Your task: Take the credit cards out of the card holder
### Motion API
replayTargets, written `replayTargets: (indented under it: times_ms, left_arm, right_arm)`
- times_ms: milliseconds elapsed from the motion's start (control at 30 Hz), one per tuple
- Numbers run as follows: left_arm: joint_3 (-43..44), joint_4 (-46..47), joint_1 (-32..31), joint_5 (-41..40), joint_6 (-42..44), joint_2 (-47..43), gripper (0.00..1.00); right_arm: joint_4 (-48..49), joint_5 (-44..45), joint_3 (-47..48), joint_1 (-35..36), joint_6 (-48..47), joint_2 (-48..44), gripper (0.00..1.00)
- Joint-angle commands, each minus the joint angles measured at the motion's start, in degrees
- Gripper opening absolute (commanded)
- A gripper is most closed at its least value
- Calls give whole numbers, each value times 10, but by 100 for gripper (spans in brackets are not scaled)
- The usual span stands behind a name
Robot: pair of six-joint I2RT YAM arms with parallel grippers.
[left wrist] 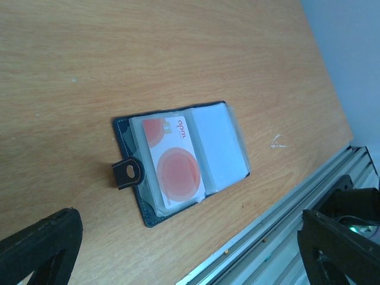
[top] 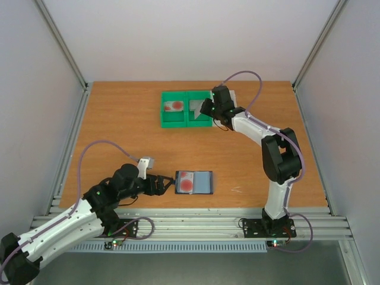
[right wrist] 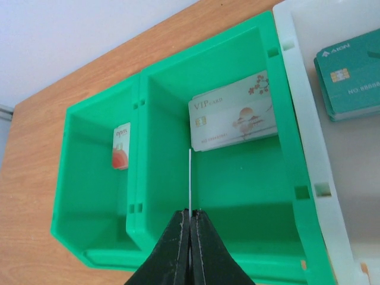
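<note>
The card holder (top: 203, 183) lies open on the table near the front edge, its snap tab (left wrist: 127, 172) folded out. A pale card with red round blotches (left wrist: 175, 169) sits in its left clear sleeve; the right sleeve (left wrist: 219, 148) looks blank. My left gripper (top: 167, 184) is open and empty just left of the holder, its fingers (left wrist: 41, 243) apart from it. My right gripper (right wrist: 189, 212) is shut on a thin card seen edge-on (right wrist: 189, 178), held over the green bin (right wrist: 237, 178). Its face does not show.
The green bin (top: 186, 111) has two compartments: a red-blotched card (right wrist: 121, 146) on the left, pale VIP cards (right wrist: 234, 113) on the right. A white bin (right wrist: 300, 119) beside it holds teal cards (right wrist: 350, 74). A metal rail (left wrist: 279, 225) runs along the table's front edge.
</note>
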Motion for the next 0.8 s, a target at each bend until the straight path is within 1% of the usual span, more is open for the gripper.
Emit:
replayTargets:
  times_ms: [0,133,367,533,667,767]
  left_arm:
    - [-11,56,-1,29,-9,8,99]
    - [-9,60,-1,33,-7,20,99]
    - [-3,56,-1,34,-6,13,99]
    - [-2,59,-1,21,-6,9,99]
    - [4,53,-1,6,1,19,99]
    - [18,43,-1,6,9,30,99]
  right_arm:
    - [3,24,49,-4,13,34,1]
    - [-2,30,80,-6,18,65,1]
    - [-19,31,123,-11,30,105,1]
    - [-23,14,154,-20,41,134,1]
    - [-13,7,162,-23,56,149,1]
    - [-27,7,185,-25,60,168,2]
